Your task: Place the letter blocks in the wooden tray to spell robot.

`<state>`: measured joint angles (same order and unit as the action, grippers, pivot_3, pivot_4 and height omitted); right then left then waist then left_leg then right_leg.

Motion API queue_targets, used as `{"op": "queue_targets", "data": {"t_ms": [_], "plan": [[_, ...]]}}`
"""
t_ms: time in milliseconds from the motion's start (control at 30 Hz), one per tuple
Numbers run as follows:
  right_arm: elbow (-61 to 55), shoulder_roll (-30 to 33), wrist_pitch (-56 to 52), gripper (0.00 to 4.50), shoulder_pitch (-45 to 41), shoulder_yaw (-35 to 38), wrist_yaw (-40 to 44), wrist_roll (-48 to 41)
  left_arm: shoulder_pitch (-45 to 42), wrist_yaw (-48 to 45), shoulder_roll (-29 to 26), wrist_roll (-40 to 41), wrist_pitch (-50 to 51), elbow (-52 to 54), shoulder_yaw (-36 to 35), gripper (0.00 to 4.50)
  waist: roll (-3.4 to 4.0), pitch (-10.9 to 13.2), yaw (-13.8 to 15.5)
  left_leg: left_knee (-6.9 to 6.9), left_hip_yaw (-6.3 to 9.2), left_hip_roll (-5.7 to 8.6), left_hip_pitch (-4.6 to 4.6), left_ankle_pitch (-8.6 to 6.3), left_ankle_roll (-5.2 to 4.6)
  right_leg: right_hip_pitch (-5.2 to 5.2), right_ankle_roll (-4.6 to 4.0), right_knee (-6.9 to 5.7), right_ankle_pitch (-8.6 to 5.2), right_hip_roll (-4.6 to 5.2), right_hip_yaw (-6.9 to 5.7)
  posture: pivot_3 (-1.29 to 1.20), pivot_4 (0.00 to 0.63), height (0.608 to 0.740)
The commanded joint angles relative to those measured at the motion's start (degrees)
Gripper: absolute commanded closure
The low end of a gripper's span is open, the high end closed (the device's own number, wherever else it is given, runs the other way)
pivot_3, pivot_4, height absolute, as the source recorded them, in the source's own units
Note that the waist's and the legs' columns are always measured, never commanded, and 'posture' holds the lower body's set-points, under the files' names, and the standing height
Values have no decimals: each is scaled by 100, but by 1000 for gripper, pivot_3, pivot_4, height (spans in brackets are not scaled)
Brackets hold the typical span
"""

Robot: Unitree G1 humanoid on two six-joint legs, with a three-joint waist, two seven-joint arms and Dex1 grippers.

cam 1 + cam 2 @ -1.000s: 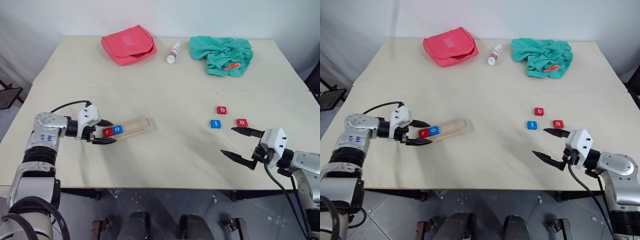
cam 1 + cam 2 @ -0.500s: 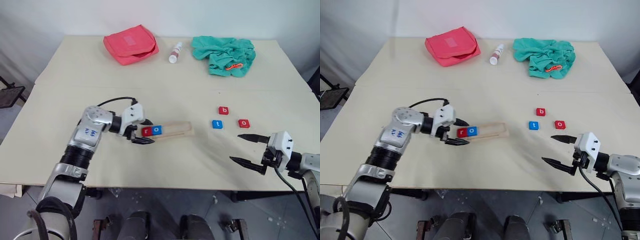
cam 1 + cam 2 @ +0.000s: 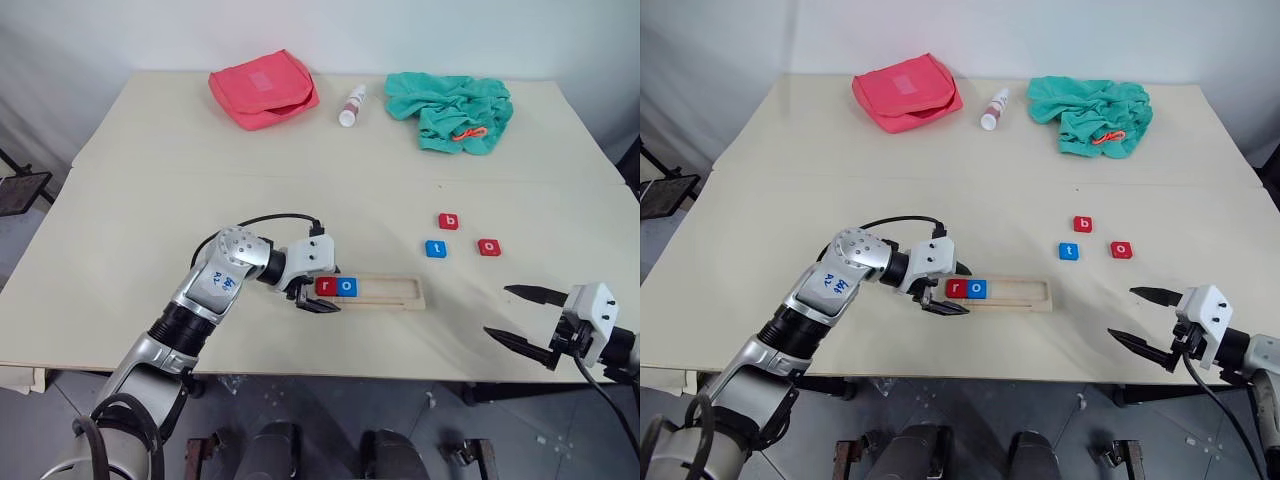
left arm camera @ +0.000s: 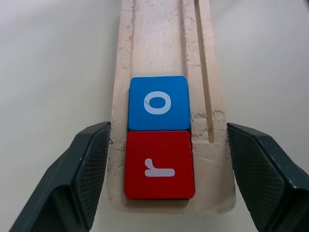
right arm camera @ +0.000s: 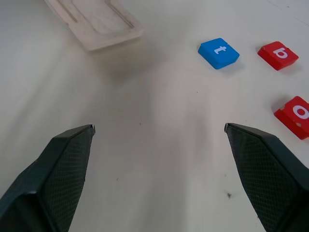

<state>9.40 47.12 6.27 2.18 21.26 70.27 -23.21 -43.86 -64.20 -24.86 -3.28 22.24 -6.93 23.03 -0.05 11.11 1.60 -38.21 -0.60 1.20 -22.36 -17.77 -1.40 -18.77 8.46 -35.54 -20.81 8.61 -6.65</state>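
- Letter blocks are the matter here: two of them already lie in the wooden tray (image 3: 385,291), and three wait on the table (image 3: 130,210).
- Left claw (image 3: 318,293), in the lower middle of the left eye view, stands at the left end of the tray. Its two fingers are on either side of that end; in the left wrist view one finger (image 4: 84,166) touches the tray edge, and the other is just beside the opposite edge. I judge it as gripping the tray end, though not firmly on both sides.
- Red r (image 4: 159,164) sits at the end of the groove between the fingers, and the blue o (image 4: 158,103) touches it on the far side. The rest of the groove is bare wood.
- Right claw (image 3: 525,317), at the lower right of the left eye view, hovers near the table edge with its fingers wide apart and nothing between them.
- Beyond it, to the upper left, lie the red b (image 3: 448,221), the blue t (image 3: 433,249) and the red o (image 3: 488,246), a little apart from each other and to the upper right of the tray's right end.
- Judging from this, "ro" is done; b, o and t remain to be placed, so less than half is finished.
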Motion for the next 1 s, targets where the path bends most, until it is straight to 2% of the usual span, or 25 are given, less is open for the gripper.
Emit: {"op": "queue_targets", "data": {"t_ms": [33, 67, 133, 333, 467, 700, 800, 1000], "plan": [[-226, 92, 55, 0, 81, 272, -78, -139, 34, 183, 79, -62, 87, 355, 64, 764, 0, 0, -1, 0, 0, 0, 0, 0, 0, 0, 0, 0, 0, 0, 0, 0, 150, 740], [-255, 86, 50, 0, 109, 284, -101, -145, 41, 220, 94, -65, 117, 372, 73, 361, 0, 0, -1, 0, 1, -1, 0, 0, 0, 0, 0, 1, 0, -1, -1, 0, 150, 740], [-277, 88, 45, 0, 130, 287, -139, -154, 40, 225, 96, -73, 133, 377, 109, 39, 0, 0, -3, 1, 1, -1, 0, 0, 0, 1, 0, 1, 0, -1, -1, 0, 150, 740], [-360, 109, 0, 0, 156, 298, -233, -178, 143, 292, 116, -33, 303, 563, 113, 39, 0, 0, -3, 0, 0, 0, 1, 0, 0, 2, 0, 1, 0, 0, -1, 0, 150, 740], [-584, 67, -225, 0, 210, 461, -558, -256, 247, 160, -41, 356, 195, 835, -308, 39, 1, 0, 2, 0, 3, 0, 0, 0, 0, 2, 0, 2, 0, 0, 0, 0, 150, 740], [-1277, -362, -959, 0, 384, 716, -1688, -367, 481, -469, -529, 1505, -845, 611, -1475, 39, 1, 0, -10, 2, 5, -4, 4, 0, 1, 2, 0, 2, 0, -1, -1, 0, 150, 740], [-1670, -699, -1245, 0, 396, 657, -2336, -308, 649, -582, -471, 2036, -1311, 387, -2031, 39, 3, 0, -5, 2, 4, -2, 5, 0, 1, 2, 0, 0, 0, 0, 1, 0, 150, 740], [-2217, -1095, -1999, 0, 590, 440, -3189, -173, 1229, -1060, -494, 2545, -2374, -252, -2592, 39, 7, -2, -16, 2, 7, 0, 8, 0, 1, 3, 0, -4, 0, 0, 1, 0, 150, 740]]}}
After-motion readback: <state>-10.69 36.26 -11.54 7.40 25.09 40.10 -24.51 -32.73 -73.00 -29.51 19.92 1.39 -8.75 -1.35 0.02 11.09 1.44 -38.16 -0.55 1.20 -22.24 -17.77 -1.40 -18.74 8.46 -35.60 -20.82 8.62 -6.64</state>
